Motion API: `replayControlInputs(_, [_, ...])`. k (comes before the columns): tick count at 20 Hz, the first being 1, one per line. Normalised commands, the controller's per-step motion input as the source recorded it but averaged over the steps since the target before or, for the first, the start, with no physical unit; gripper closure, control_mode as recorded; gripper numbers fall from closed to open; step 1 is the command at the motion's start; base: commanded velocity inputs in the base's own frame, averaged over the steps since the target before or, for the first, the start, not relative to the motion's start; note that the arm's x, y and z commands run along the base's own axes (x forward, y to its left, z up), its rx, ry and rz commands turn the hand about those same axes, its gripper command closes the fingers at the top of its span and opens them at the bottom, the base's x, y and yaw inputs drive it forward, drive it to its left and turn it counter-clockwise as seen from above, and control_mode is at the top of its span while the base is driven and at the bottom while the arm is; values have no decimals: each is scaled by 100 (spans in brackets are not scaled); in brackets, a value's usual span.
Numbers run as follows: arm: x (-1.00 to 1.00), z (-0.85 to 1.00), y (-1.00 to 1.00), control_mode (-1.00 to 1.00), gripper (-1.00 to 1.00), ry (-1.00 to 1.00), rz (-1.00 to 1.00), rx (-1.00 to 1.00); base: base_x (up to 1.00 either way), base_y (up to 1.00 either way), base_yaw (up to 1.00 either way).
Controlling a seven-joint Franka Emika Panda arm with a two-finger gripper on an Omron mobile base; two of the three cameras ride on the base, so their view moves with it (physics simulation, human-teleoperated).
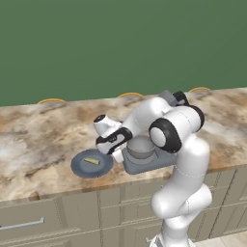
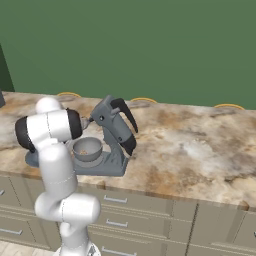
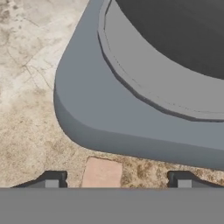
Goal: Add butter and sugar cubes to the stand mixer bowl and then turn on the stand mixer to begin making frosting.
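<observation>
The gripper (image 3: 117, 181), jaws wide apart and empty, hangs low over the surface (image 3: 26, 87) with a small tan sugar cube (image 3: 102, 173) lying squarely between its fingertips, just beside the mixer (image 2: 112, 135) base's rounded corner. The bowl (image 1: 140, 147) sits on that base; the butter (image 1: 92, 161) lies on the plate (image 1: 82, 168), left of the gripper. No writing is legible.

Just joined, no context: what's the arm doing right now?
The gripper hangs low over the counter, jaws apart around a small tan cube lying just off the corner of the stand mixer base; nothing is held yet. The butter lies on the blue-grey plate left of the mixer. The stand mixer bowl sits on the base, with something small and tan inside.
</observation>
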Motion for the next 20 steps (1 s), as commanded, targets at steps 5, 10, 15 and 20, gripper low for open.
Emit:
replayControlInputs(5, [5, -39, 9, -100, -100, -1, -5, -1, 0, 0, 0])
replayControlInputs(10, [1, -42, 8, -100, 100, -1, -5, -3, 0, 0, 0])
replayControlInputs(15, [-1, -31, 0, -100, 100, -7, -6, -5, 0, 0, 0])
replayControlInputs(20, [-13, -12, 0, -100, 100, -11, -6, -4, 0, 0, 0])
